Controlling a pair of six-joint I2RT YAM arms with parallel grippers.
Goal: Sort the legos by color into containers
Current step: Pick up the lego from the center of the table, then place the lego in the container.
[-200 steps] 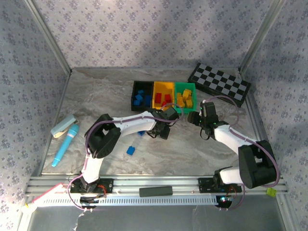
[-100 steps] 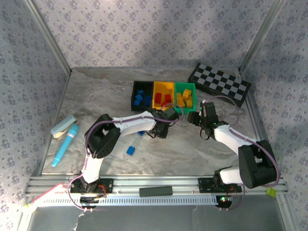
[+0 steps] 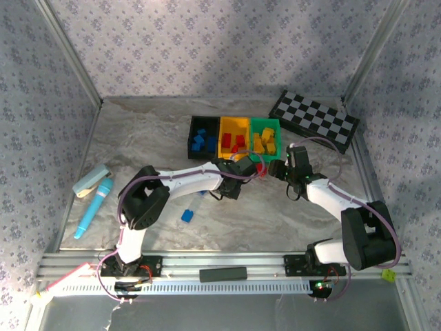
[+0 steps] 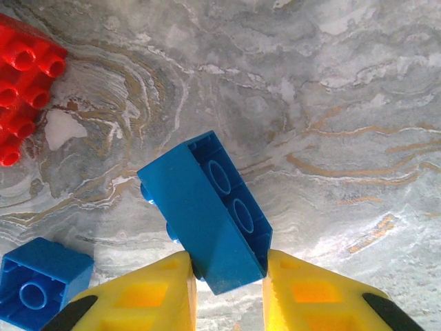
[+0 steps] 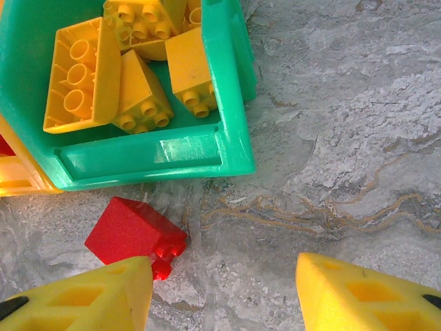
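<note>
Patterned walls enclose a grey marbled desk (image 3: pixel 138 138), and near the middle of its far edge the containers are joined in a row: a black bin (image 3: pixel 191 138) loaded with blue legos, a yellow-orange bin (image 3: pixel 234 124) with red ones, and a green bin (image 5: pixel 151 155) with yellow ones. Most of the sorting is judged to be done, since each bin is already stocked with one colour. A blue brick (image 4: pixel 207 207) is pinched at one end by the left tool (image 4: pixel 229 265), just on the near side of the bins; it is tilted, and whether it has been raised clear of the desk cannot be told for certain. A second blue brick (image 4: pixel 41 276) lies close beside it on the desk, and a third (image 3: pixel 187 215) is seen farther toward the near edge. The right tool (image 5: pixel 220 276) is held spread with nothing between its fingers, above a red brick (image 5: pixel 134 231) that lies on the desk just in front of the green bin. What is left, by this reckoning, is a handful of strays: the blues for the black bin and the two reds for the yellow-orange one. A light blue marker (image 3: pixel 93 207) near the left edge and a checkerboard (image 3: pixel 313 121) at the far right corner are not part of the sorting.
</note>
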